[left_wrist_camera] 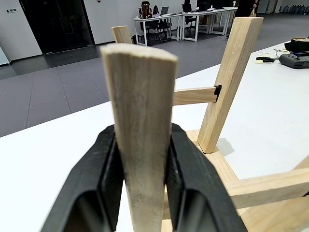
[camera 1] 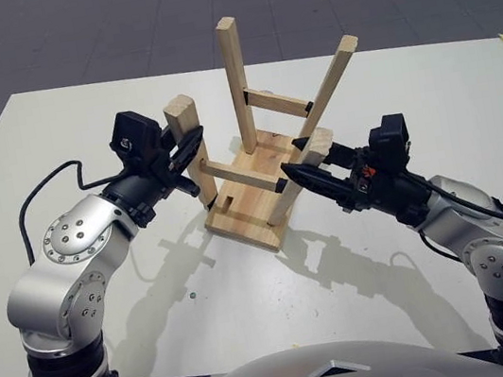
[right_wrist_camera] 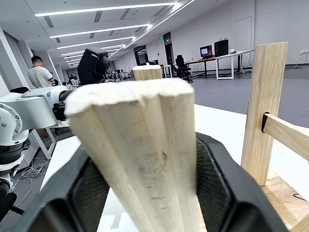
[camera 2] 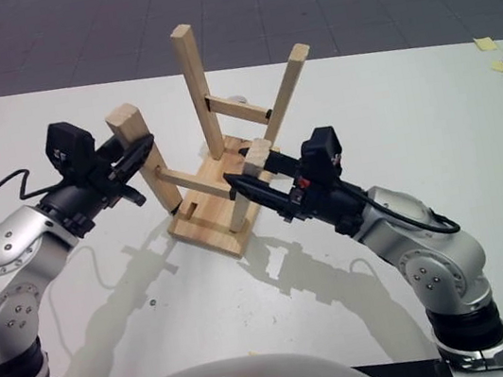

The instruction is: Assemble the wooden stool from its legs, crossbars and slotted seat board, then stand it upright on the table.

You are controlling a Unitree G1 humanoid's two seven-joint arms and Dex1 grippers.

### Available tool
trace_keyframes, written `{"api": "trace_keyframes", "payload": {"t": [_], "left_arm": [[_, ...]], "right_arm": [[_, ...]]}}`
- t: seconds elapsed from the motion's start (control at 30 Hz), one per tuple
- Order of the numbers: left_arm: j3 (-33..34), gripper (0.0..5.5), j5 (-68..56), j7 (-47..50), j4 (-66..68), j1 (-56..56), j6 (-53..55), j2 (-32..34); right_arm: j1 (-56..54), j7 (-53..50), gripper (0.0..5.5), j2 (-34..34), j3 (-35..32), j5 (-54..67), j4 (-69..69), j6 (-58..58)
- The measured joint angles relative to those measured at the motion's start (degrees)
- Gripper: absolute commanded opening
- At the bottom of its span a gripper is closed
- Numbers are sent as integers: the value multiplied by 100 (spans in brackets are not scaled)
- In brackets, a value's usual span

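About the middle of the white table (camera 1: 406, 78): the stool (camera 1: 257, 164), upside down. Its seat board (camera 1: 243, 228) flat on the table top, four legs pointing up. Of the far pair, the far-left leg (camera 1: 236, 86) upright and the far-right leg (camera 1: 336, 70) leaning out toward the right edge, so probably not fully seated. Between those two, the upper crossbar (camera 1: 278, 103); between the near pair, the lower crossbar (camera 1: 240, 177). On the side of the left edge, the left gripper (camera 1: 198, 163) pinching the near-left leg (left_wrist_camera: 142, 96) just below its free end, pads (left_wrist_camera: 108, 179) pressed flat on opposite faces. Opposite, the right gripper (camera 1: 297, 158) clamped likewise on the near-right leg (right_wrist_camera: 145, 145), close to its tip. By the look of it, assembly nearly complete: seating and squaring the legs in hand, turning over not yet done. Next, probably: push both held legs down into the board, straighten the leaning one, then lift with both grips together, roll the stool over and set it on its feet without pulling a joint loose.
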Motion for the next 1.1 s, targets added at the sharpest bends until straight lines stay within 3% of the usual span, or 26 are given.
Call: {"api": "trace_keyframes", "payload": {"t": [0.33,1.1], "left_arm": [[94,101,-46,-303,-166,165,-42,210],[-477,101,433,145,-45,-345,42,-344]], "right_arm": [[-1,-19,236,3,17,0,4,-19],[-18,-86,231,11,-12,-97,82,-117]]}}
